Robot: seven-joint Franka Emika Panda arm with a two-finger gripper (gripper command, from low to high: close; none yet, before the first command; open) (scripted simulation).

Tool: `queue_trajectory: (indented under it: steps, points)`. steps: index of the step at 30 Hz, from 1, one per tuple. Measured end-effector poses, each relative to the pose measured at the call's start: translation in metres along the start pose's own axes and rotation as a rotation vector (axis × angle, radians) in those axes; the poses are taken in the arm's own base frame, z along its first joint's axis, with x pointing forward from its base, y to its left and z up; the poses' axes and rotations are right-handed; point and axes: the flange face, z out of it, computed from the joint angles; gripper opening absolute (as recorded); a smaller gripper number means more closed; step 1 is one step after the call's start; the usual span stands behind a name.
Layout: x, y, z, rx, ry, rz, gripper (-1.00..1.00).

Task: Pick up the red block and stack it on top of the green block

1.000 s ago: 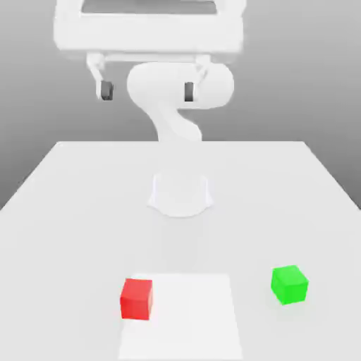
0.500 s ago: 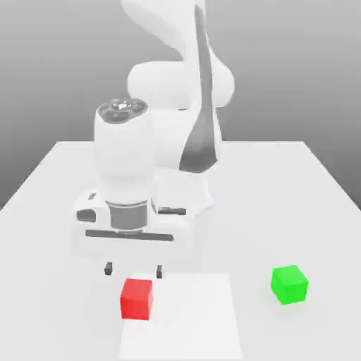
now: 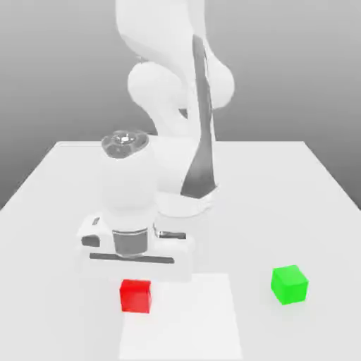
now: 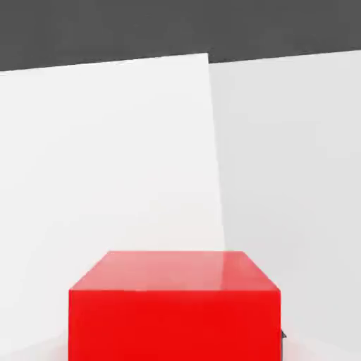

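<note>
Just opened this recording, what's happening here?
The Franka Panda arm has its gripper down over the red cube, which looks gripped between its fingers, though they are mostly hidden behind it. The cube sits at the edge of the pale rectangle on the table. The green cube rests apart, toward the exterior view's right. The red cube has not been stacked on it yet.

Bright, washed-out whites with barely any shadows
</note>
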Motion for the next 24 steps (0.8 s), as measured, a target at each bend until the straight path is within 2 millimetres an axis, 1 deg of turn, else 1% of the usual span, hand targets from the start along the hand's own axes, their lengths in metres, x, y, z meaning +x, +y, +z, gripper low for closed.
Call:
queue_trajectory:
  steps: [1, 3, 10, 18, 24]
  points:
    - [-0.001, -0.001, -0.009, 0.0, 0.0, -0.003, -1.0]
    - [-0.015, -0.016, -0.017, -0.001, 0.001, -0.048, -1.0]
    - [-0.072, -0.069, -0.028, -0.003, 0.004, -0.214, -1.0]
    - [-0.147, -0.114, -0.039, -0.002, 0.005, -0.4, -1.0]
    - [-0.211, -0.136, -0.047, -0.001, 0.004, -0.542, -1.0]
